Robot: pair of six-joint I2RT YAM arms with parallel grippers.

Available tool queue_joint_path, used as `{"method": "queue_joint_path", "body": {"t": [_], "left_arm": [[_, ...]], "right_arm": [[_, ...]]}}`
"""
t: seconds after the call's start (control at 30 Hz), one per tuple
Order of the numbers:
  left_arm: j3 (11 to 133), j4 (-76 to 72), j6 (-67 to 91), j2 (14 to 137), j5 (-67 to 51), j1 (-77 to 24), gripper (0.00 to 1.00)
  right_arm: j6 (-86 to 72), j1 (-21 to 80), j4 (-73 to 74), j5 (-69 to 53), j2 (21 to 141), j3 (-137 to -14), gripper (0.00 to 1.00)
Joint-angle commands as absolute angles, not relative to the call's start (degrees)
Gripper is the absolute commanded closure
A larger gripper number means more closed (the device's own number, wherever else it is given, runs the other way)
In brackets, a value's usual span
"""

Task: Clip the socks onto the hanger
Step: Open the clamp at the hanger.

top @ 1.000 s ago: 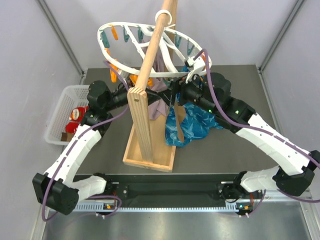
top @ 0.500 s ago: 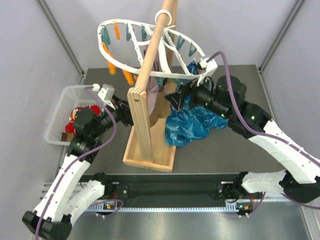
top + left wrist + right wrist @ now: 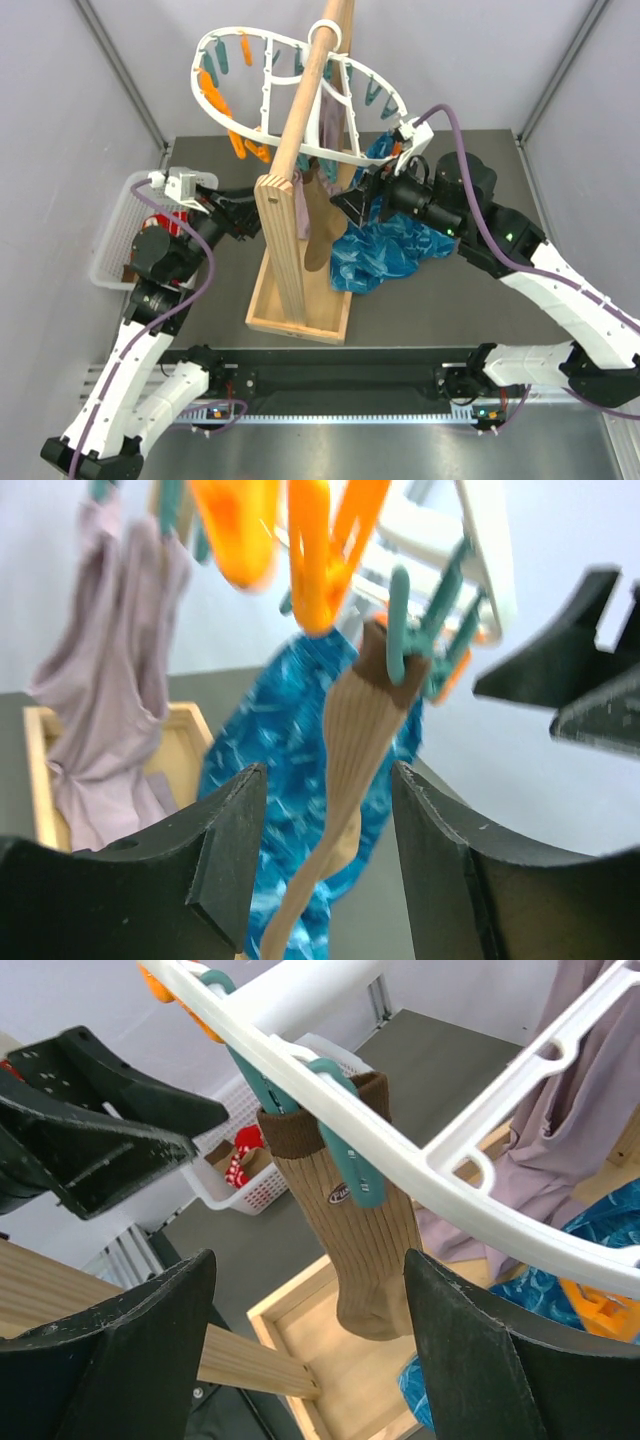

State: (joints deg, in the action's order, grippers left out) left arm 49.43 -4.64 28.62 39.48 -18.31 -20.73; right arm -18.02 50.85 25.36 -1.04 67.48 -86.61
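Note:
The white hanger [image 3: 215,85] hangs tilted from the wooden pole, with its orange and teal pegs dangling; its ring [image 3: 420,1165] crosses the right wrist view. A tan-brown sock [image 3: 318,232] [image 3: 352,1240] [image 3: 352,735] hangs from a teal peg [image 3: 345,1135]. A mauve sock [image 3: 105,695] [image 3: 560,1125] hangs beside it. Red socks [image 3: 243,1155] lie in the basket. My left gripper [image 3: 245,214] [image 3: 328,780] is open, left of the post and apart from the socks. My right gripper [image 3: 347,205] [image 3: 310,1260] is open too, facing the tan sock from the right without touching it.
The wooden pole stand [image 3: 283,225] with its tray base [image 3: 290,320] rises mid-table between the arms. A crumpled blue bag [image 3: 385,250] lies right of the tray. A white mesh basket [image 3: 112,245] sits at the left edge, beside the left arm.
The left gripper has drawn back from the hanger, to the left. The tan sock now hangs free from its peg, and the hanger has swung and tilted.

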Motion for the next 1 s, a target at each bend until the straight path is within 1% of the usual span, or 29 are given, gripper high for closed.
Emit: {"method": "queue_joint_path", "body": {"t": [0.0,0.13,0.27,0.37,0.47,0.53,0.7,0.9,0.97], "left_arm": [[53.17,-8.96,28.83,39.90,-12.05,-20.92,0.43],[53.00,-9.23,29.18,39.11,-10.72,-20.92,0.44],[53.52,-7.21,29.00,38.76,-10.02,-20.92,0.44],[54.31,-7.12,29.18,39.19,-9.84,-20.92,0.44],[55.89,-7.64,29.36,41.21,-11.95,-20.92,0.50],[57.30,-7.91,28.92,42.62,-13.70,-21.01,0.51],[58.71,-10.89,29.35,47.46,-14.77,-21.53,0.50],[60.63,-14.06,26.63,52.20,-11.25,-25.57,0.47],[61.52,-14.76,26.11,54.74,-10.90,-27.06,0.47]], "right_arm": [[-16.70,50.63,24.26,3.06,65.22,-86.75,0.26],[-14.60,50.45,24.08,10.53,64.16,-85.43,0.25],[-14.33,48.61,23.64,13.18,64.16,-84.38,0.24],[-14.50,47.20,22.42,13.45,63.81,-83.24,0.24],[-14.33,46.06,21.97,13.36,63.46,-82.97,0.24],[-13.72,45.79,22.06,13.36,62.85,-82.71,0.24],[-12.66,45.35,22.15,12.83,60.47,-81.48,0.24],[-11.95,45.26,22.94,10.82,57.75,-81.56,0.24],[-12.39,45.26,23.03,8.27,57.22,-81.82,0.24]]}}
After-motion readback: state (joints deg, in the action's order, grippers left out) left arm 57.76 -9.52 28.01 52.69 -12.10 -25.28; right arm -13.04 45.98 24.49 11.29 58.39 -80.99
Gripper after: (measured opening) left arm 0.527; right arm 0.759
